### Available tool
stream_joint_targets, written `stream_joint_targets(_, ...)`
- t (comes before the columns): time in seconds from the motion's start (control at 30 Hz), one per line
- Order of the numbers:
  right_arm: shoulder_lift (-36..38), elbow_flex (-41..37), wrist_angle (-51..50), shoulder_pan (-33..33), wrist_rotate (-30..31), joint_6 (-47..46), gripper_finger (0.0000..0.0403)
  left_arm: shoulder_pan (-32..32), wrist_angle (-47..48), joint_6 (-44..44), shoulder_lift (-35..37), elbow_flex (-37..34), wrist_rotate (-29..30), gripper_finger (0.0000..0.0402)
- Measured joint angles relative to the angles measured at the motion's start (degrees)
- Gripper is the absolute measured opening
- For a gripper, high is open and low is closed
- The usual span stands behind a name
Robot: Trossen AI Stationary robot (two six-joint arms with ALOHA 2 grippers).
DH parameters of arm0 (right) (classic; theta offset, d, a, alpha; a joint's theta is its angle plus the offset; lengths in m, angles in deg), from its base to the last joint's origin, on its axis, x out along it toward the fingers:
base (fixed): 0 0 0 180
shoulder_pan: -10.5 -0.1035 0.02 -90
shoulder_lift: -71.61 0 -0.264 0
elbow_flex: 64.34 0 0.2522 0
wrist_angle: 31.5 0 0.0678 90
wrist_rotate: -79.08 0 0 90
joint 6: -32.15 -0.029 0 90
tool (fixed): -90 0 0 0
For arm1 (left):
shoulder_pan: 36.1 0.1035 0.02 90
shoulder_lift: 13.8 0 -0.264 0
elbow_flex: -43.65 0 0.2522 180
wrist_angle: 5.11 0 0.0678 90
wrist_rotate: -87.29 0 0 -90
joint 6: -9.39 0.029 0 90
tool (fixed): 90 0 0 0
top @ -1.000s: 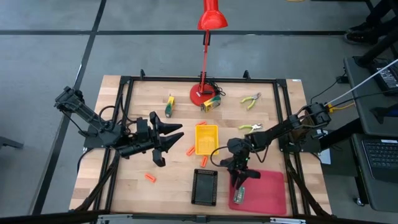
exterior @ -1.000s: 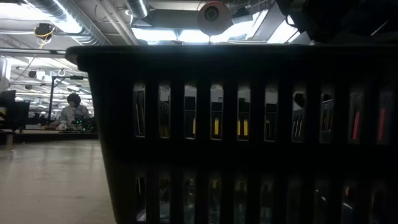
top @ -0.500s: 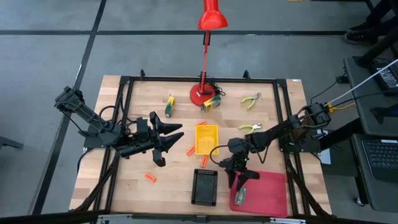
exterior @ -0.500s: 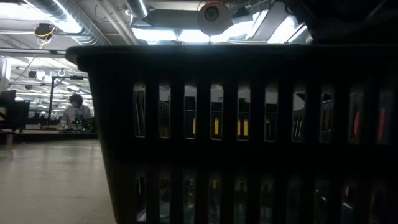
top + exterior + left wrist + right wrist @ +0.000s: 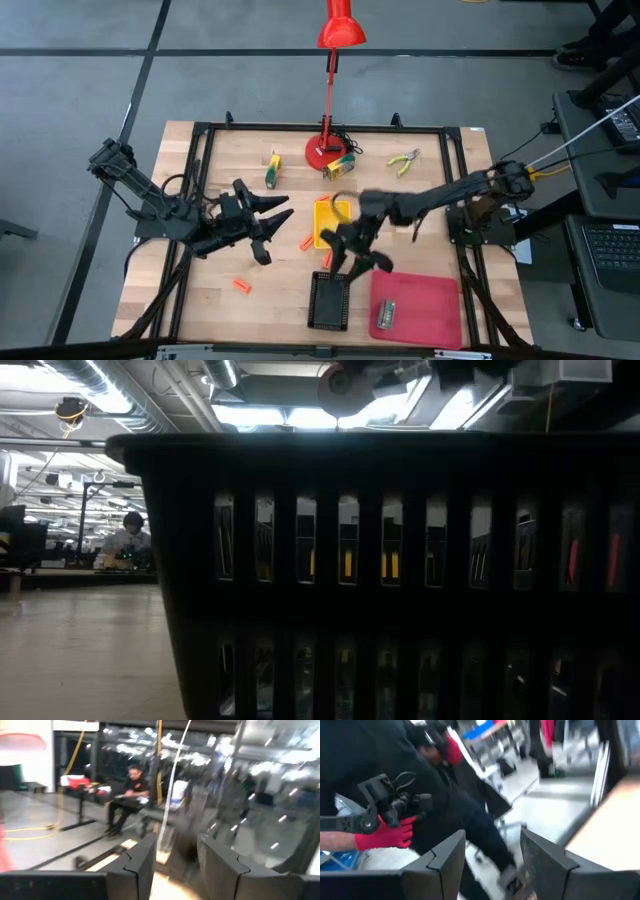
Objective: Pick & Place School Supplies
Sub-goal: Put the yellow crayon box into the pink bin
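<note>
Orange sticks lie scattered on the wooden table [image 5: 200, 290]: one [image 5: 240, 286] near the front left, one [image 5: 307, 242] just left of the yellow tray [image 5: 322, 236], one [image 5: 327, 259] between that tray and the black tray [image 5: 329, 300]. A small printed box [image 5: 385, 314] already rests in the red tray [image 5: 430, 305]. Another yellow-green box [image 5: 272, 169] lies at the back left, a third [image 5: 340, 166] sits against the red desk lamp base [image 5: 322, 153], and pliers with yellow-green handles [image 5: 404, 160] lie at the back right.

The right gripper [image 5: 352, 250] hangs over the gap between the yellow and black trays, well above the sticks; in the right wrist view its fingers [image 5: 445, 857] stand apart with nothing between them. The left gripper [image 5: 268, 228] hovers left of the yellow tray, its fingers [image 5: 145, 860] likewise spread and empty.

Judged from this, the next pick is probably the yellow-green box at the back left. The risk is that the small box turns or skids away if the fingers close slightly off its middle.
</note>
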Motion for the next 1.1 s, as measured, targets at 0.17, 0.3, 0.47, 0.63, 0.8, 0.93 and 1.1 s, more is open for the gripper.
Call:
stream_joint_targets(0.17, 7.4, 9.4, -21.5, 2.2, 8.6, 14.2, 0.0194, -1.5, 14.4, -7.7, 1.2, 0.0, 8.3, 0.0139)
stream_joint_targets(0.3, 11.5, 20.0, -49.8, 2.8, 27.2, 30.7, 0.0194, -1.8, 29.3, -17.2, 1.9, 0.0, 13.4, 0.0139)
stream_joint_targets(0.47, 12.3, 29.6, -68.8, 2.8, 43.5, 31.4, 0.0194, 0.2, 51.7, -38.8, 1.9, 0.0, 13.6, 0.0139)
stream_joint_targets(0.63, 13.1, 30.9, -70.9, 2.5, 45.0, 22.1, 0.0194, 7.8, 77.1, -67.5, 1.9, 0.0, 2.3, 0.0139)
stream_joint_targets(0.8, 13.0, 30.9, -69.1, 1.8, 45.3, 15.6, 0.0194, 18.1, 93.0, -77.8, 0.7, 0.0, -12.6, 0.0140)
stream_joint_targets(0.93, 13.1, 30.9, -67.3, 1.9, 47.6, 10.7, 0.0194, 28.0, 93.1, -81.1, 0.7, 0.0, -19.2, 0.0153)
stream_joint_targets(1.1, 13.7, 30.9, -67.4, 2.2, 47.6, 7.7, 0.0194, 41.7, 84.5, -69.5, 0.7, 0.0, -30.0, 0.0180)
